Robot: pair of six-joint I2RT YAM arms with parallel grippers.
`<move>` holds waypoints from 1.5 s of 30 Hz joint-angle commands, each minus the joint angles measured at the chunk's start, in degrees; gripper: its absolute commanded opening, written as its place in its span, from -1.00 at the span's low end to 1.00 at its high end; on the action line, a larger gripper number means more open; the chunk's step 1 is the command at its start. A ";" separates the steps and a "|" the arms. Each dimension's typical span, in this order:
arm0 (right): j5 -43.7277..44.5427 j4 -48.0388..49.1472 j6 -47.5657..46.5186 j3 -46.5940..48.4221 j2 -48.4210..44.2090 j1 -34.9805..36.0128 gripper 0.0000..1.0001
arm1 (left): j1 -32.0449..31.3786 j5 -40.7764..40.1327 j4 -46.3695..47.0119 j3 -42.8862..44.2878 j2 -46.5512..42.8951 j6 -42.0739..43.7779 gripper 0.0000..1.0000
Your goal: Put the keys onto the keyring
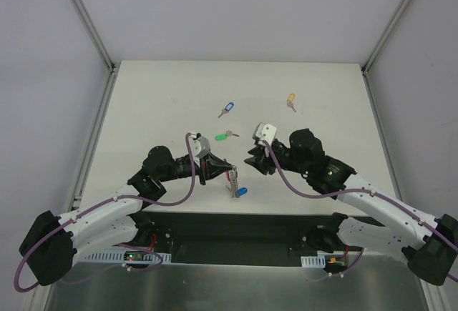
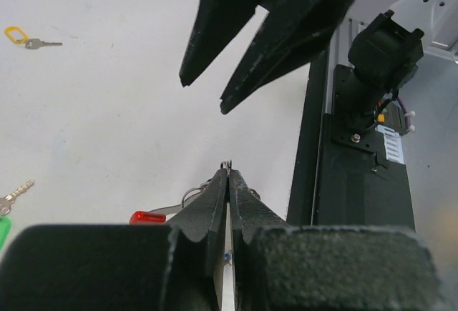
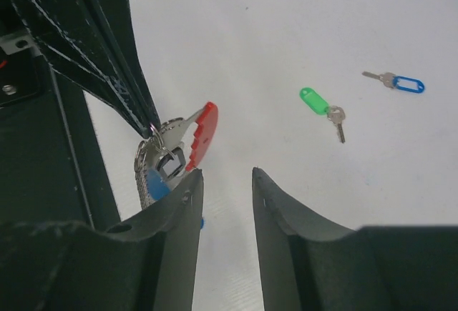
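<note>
Keyring (image 3: 206,129) sits clamped in our left gripper (image 2: 227,171), right gripper (image 3: 225,175) spread and empty, so we'd pass the keyring to the right.

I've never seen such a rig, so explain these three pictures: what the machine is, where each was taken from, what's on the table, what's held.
Two robot arms stand bolted at the near edge of a white table, each ending in two-finger jaws. The wide picture looks down from above and behind them; the other two come from a camera on each wrist, its own jaws at the bottom. Three small keys lie loose on the table: a blue-tagged key, a green-tagged key and a yellow-tagged key. The left jaws are shut on the keyring, a red and grey loop with another blue tag at it. The right jaws stand open and empty beside it.
</note>
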 commanded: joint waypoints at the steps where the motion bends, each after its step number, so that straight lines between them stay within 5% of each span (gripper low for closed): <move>1: -24.55 -4.10 -0.55 6.89 2.75 -5.51 -0.27 | 0.27 6.18 5.17 1.71 -1.26 4.75 -1.00; 10: -38.12 -13.86 -5.20 13.50 10.31 -9.38 -0.27 | 0.36 10.49 7.45 3.46 -0.03 7.92 -1.00; 24: -44.11 -14.39 -7.05 14.38 13.30 -10.35 -0.33 | 0.36 11.37 11.05 4.34 1.38 6.60 -1.00; 31: -45.16 -13.51 -6.96 14.38 14.09 -10.44 -0.54 | 0.27 12.07 11.94 4.96 2.26 5.64 -1.00; 36: -44.64 -13.34 -6.96 13.94 14.97 -10.61 -0.97 | 0.27 12.25 13.78 4.78 1.56 4.32 -1.00; 45: -44.29 -12.63 -5.82 13.24 14.18 -10.79 -0.98 | 0.27 12.25 18.35 3.11 0.50 2.47 -1.00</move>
